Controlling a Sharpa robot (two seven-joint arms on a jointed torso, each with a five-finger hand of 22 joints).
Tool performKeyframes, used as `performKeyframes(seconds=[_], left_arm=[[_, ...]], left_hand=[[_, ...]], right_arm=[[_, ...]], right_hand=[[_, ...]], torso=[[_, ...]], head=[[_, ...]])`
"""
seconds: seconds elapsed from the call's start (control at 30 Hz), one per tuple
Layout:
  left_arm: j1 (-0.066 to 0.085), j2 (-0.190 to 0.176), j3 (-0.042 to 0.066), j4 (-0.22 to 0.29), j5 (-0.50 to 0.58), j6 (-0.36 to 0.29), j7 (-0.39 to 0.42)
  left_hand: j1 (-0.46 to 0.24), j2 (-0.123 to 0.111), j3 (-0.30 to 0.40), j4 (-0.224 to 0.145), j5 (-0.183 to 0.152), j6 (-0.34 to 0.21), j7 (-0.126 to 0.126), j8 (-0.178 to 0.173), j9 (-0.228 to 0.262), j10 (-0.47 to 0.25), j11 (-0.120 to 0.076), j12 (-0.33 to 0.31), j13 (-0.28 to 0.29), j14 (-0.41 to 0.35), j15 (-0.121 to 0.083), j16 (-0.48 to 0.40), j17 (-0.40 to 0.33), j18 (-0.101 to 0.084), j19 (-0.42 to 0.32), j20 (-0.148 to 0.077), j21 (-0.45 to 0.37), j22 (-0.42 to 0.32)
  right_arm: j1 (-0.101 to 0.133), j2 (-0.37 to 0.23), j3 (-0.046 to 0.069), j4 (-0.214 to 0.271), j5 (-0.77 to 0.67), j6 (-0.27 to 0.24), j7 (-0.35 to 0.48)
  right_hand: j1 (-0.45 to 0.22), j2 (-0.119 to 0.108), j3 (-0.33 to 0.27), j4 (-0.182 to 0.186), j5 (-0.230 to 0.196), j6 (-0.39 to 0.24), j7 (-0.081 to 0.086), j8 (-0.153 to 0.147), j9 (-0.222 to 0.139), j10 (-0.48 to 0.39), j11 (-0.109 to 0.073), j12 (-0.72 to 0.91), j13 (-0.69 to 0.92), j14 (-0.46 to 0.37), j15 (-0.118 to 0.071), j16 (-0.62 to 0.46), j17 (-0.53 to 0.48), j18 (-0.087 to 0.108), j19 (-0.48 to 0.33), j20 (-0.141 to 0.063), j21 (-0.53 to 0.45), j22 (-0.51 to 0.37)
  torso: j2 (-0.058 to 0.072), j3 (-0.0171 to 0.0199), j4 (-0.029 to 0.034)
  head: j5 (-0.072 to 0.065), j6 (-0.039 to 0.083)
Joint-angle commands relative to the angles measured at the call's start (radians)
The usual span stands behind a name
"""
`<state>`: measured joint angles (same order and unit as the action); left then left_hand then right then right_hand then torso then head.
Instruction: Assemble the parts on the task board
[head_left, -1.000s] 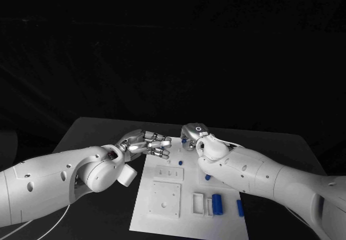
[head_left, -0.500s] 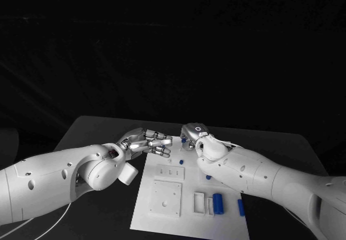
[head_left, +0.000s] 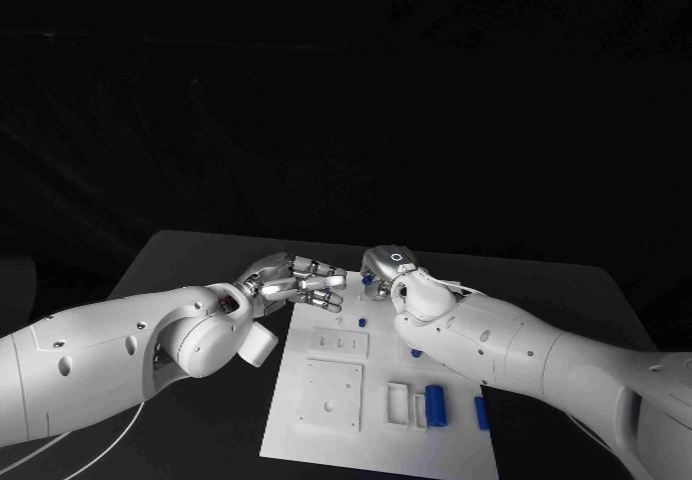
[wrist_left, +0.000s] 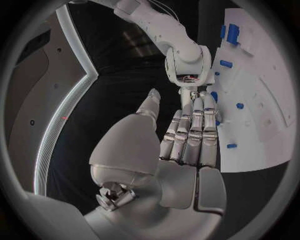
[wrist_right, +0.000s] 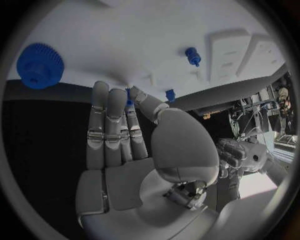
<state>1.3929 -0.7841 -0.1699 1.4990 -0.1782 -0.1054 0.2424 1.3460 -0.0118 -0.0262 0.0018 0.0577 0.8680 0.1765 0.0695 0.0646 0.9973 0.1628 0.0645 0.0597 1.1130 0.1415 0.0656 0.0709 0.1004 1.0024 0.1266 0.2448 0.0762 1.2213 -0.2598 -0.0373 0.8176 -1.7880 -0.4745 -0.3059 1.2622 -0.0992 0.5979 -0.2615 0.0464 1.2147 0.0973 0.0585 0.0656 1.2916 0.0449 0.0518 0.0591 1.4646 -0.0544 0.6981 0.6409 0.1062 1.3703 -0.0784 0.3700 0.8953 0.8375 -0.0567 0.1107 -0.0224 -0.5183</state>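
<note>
Left hand (head_left: 300, 283) edged boardward, empty, fingers apart | right hand (head_left: 392, 276) pinching a small blue part | task board (head_left: 325, 400) lengthwise away

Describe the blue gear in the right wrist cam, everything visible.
The blue gear is a round, matte, plastic-looking disc with fine teeth round its rim and a raised hub in the middle. It lies flat on the white task board, close to the board's edge by the black table. Nothing touches it: the right hand sits apart from it, its fingers reaching to the board's edge at a different spot.
</note>
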Motion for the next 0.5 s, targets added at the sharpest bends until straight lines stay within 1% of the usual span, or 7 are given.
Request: performKeyframes(seconds=[0.03,0.17,0.33,0.5], left_arm=[[0.003,0.004,0.001,0.0,-0.003,0.01,0.005],[0.003,0.005,0.001,-0.002,-0.003,0.01,0.005],[0.004,0.005,0.001,-0.003,-0.003,0.01,0.004],[0.004,0.005,0.001,-0.004,-0.003,0.008,0.004]], left_hand=[[0.004,0.0,-0.005,0.002,-0.006,0.007,0.0,0.003,0.0,-0.002,0.001,-0.004,0.001,-0.004,0.0,0.001,0.0,0.001,-0.006,0.002,-0.003,-0.001],[0.004,-0.002,-0.003,0.005,-0.006,0.006,0.0,0.003,0.0,-0.004,0.002,-0.004,0.001,-0.004,0.001,0.001,0.0,0.001,-0.007,0.002,-0.003,-0.001],[0.004,-0.002,-0.003,0.005,-0.006,0.006,0.0,0.003,0.0,-0.004,0.002,-0.004,0.001,-0.004,0.001,0.001,0.0,0.001,-0.007,0.002,-0.003,-0.001],[0.004,-0.002,-0.003,0.005,-0.006,0.006,0.0,0.003,0.0,-0.004,0.002,-0.004,0.001,-0.004,0.001,0.001,0.0,0.001,-0.007,0.002,-0.003,-0.001]], right_arm=[[-0.006,0.001,-0.002,-0.005,0.0,0.024,0.003],[-0.007,0.0,-0.002,-0.005,0.003,0.024,0.006],[-0.008,0.0,-0.002,-0.005,0.008,0.016,0.009],[-0.011,0.005,-0.002,-0.01,0.023,0.001,0.017]], right_hand=[[0.004,-0.005,0.002,0.001,0.004,-0.009,0.0,0.004,0.0,-0.006,0.002,0.006,0.001,-0.003,0.002,-0.001,-0.002,0.011,0.008,0.001,-0.005,0.003],[0.003,-0.005,0.002,0.002,0.004,-0.01,0.0,0.004,0.0,-0.007,0.003,0.006,0.001,-0.004,0.002,-0.002,-0.003,0.011,0.009,0.002,-0.009,0.006],[0.001,-0.006,0.004,0.003,0.004,-0.014,0.001,0.003,0.0,-0.012,0.004,0.006,0.001,-0.004,0.003,-0.002,-0.004,0.012,0.011,0.003,-0.018,0.015],[-0.005,-0.019,0.017,0.002,0.005,-0.05,0.011,0.004,-0.002,-0.057,0.018,0.006,0.0,-0.006,0.013,-0.009,-0.01,0.018,0.011,0.011,-0.028,0.022]], torso=[[0.0,-0.0006,-0.0005],[0.0,-0.0011,-0.0004],[0.0,-0.0013,0.0014],[0.0,-0.0018,0.0005]], head=[[0.001,0.0],[0.002,-0.001],[0.003,-0.001],[0.004,0.0]])
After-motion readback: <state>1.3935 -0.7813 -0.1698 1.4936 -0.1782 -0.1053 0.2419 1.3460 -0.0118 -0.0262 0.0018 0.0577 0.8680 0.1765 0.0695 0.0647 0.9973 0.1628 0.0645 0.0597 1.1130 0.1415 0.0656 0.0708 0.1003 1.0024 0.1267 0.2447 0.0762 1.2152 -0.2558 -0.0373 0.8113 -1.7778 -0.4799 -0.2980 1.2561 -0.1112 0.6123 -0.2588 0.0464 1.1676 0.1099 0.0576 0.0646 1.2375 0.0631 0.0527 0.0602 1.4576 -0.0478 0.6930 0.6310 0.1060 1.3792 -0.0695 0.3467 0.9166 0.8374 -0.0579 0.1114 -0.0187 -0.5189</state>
